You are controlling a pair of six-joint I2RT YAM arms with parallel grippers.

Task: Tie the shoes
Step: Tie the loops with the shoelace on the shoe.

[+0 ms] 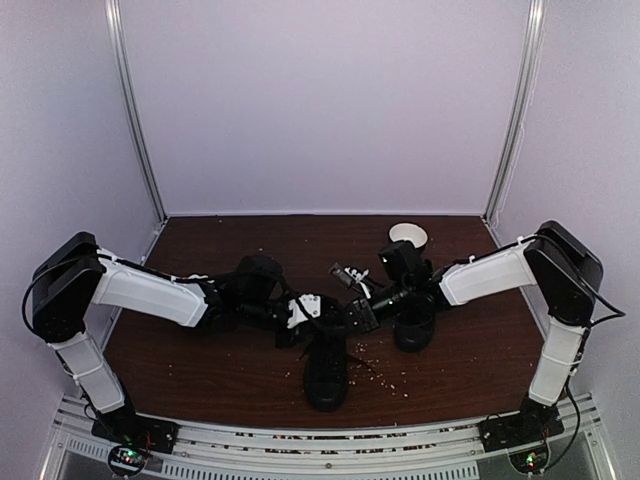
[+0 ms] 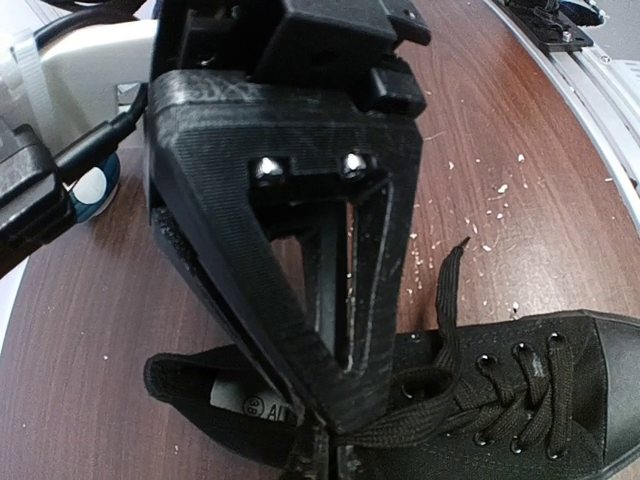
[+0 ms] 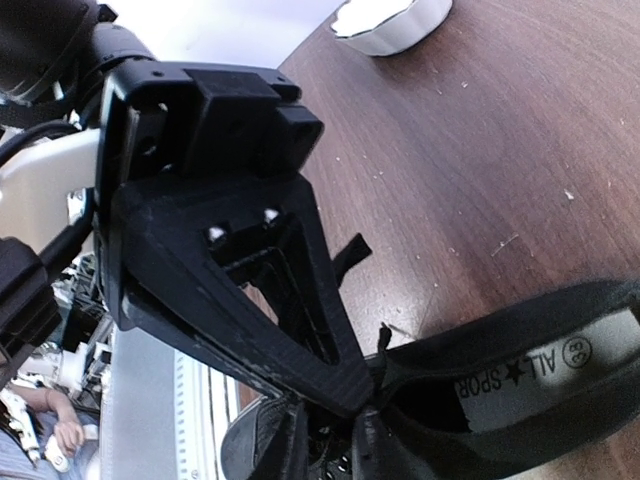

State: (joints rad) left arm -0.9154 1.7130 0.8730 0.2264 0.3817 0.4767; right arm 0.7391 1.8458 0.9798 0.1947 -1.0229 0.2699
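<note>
Dark wood table [image 1: 200, 350], white walls [image 1: 320, 100]: my left gripper [image 2: 325, 440] clamped on lace [image 2: 410, 422] of centre shoe [image 1: 327, 372]; my right gripper [image 3: 330, 435] at its collar [image 3: 520, 330], grip unclear. Eyelets [image 2: 519, 350] threaded, no knot or bow yet. Beside it, second shoe [image 1: 415, 328], laces unseen.

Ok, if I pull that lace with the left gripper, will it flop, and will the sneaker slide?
Probably floppy: the lace is a thin flat strip that kinks and curls toward its free end. The sneaker looks like light canvas with a sagging collar, so on the smooth wooden table a firm pull may drag it.
</note>
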